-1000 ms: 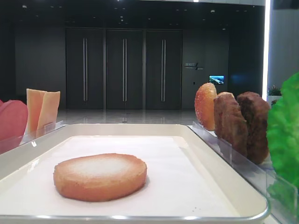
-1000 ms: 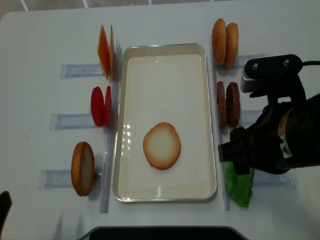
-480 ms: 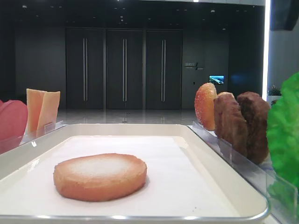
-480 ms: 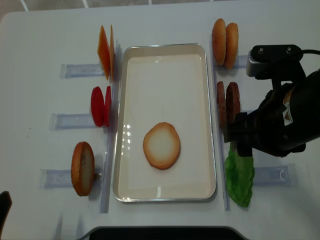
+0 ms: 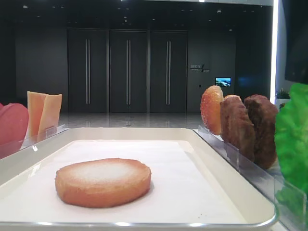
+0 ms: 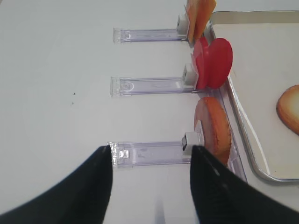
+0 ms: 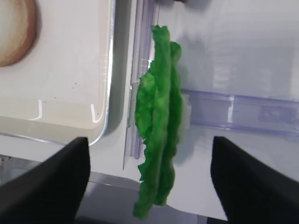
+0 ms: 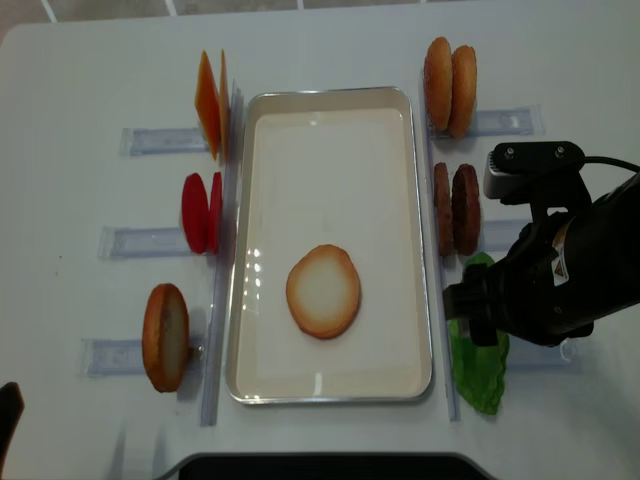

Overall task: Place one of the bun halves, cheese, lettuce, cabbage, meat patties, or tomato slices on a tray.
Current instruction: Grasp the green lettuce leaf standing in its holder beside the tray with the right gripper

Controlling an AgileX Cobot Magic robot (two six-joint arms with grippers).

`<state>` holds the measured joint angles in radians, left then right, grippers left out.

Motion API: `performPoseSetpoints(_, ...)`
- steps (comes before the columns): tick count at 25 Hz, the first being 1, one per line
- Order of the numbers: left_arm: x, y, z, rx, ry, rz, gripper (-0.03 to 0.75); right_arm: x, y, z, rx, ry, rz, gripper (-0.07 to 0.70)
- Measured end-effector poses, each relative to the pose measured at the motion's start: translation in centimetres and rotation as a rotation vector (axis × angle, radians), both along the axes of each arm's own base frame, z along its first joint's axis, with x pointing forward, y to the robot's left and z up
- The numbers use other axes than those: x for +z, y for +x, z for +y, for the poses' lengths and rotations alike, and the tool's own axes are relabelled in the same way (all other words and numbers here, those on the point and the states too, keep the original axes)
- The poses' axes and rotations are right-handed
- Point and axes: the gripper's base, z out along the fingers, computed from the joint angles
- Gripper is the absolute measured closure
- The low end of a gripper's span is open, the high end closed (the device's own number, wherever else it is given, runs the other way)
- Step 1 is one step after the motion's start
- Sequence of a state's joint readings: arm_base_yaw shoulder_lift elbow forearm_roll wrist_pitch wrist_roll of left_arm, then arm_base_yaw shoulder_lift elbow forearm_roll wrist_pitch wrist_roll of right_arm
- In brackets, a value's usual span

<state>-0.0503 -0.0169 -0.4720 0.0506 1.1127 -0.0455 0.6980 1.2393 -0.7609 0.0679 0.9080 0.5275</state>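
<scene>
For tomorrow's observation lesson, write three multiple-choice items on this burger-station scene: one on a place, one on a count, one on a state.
1. Where does the flat bun half lie?
A. On the tray's liner
B. In a clear holder beside the tomato slices
C. On the bare table

2. How many meat patties stand on edge right of the tray?
A. One
B. Two
C. Four

3. How do the right gripper's jaws stand around the lettuce?
A. Shut flat on the leaf
B. Wide open, one finger on each side, not touching it
C. Closed on the tray rim

Answers: 1 A, the overhead view shows it on the white liner. 2 B, two dark discs stand side by side. 3 B, the right wrist view shows clear gaps between the fingers and the upright leaf.
</scene>
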Motion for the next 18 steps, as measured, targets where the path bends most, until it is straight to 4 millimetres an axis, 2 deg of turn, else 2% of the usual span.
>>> performPoseSetpoints(6,0.00,0.00,0.00,0.000,0.000,0.000,0.307,-0.35,-0.04,-0.02,0.001,0.006,-0.007,0.166)
performPoseSetpoints(11,0.00,0.00,0.00,0.000,0.000,0.000,0.307,-0.33,0.01,0.01,0.002,0.010,-0.012,0.249)
performPoseSetpoints(15,0.00,0.00,0.00,0.000,0.000,0.000,0.307,-0.34,0.01,0.00,0.002,0.009,-0.012,0.389)
performPoseSetpoints(18,0.00,0.00,0.00,0.000,0.000,0.000,0.307,-0.34,0.00,-0.01,0.003,0.007,-0.011,0.522)
